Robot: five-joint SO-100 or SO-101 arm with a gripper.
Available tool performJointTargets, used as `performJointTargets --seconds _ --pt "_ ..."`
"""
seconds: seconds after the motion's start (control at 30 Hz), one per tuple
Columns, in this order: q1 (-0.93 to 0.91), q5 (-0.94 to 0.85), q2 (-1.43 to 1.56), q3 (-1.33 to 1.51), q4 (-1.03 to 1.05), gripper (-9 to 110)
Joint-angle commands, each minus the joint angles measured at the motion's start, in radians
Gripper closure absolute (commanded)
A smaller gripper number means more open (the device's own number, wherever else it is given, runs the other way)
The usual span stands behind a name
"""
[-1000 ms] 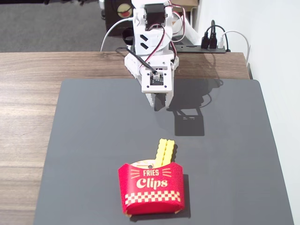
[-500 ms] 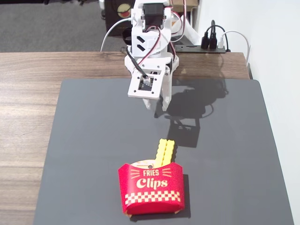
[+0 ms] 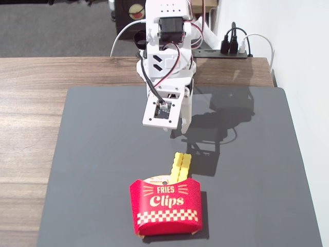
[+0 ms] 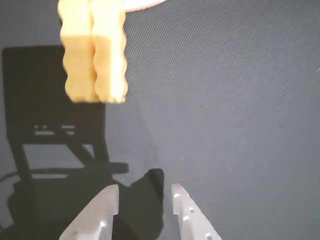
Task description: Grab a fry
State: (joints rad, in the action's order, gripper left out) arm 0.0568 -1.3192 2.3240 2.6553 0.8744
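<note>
Yellow fry (image 3: 176, 166) stands beside its twin in the red carton (image 3: 166, 207) | claw (image 4: 145, 197) hovers well behind carton, fingers spread, holding nothing | grey mat (image 3: 92, 154) covers bench

Fixed view: raised, opposite the arm (image 3: 167, 51), angled down across the whole mat (image 3: 92, 154) and the table (image 3: 31, 103) edge; carton (image 3: 165, 207) nearest the lens.
Wrist view: rides on the arm, close above the mat (image 4: 240, 100), looking past the gripper (image 4: 145, 197) tips at its bottom edge.
Shared: the fries (image 3: 180, 165) (image 4: 92, 55), surrounding mat, arm's shadow.
</note>
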Motion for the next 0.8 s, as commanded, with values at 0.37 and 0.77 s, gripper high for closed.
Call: performJointTargets --seconds 0.37,0.77 --pt "0.015 -0.014 -0.273 -0.17 -0.135 88" --pt "0.005 -0.014 -0.422 -0.281 -0.195 88"
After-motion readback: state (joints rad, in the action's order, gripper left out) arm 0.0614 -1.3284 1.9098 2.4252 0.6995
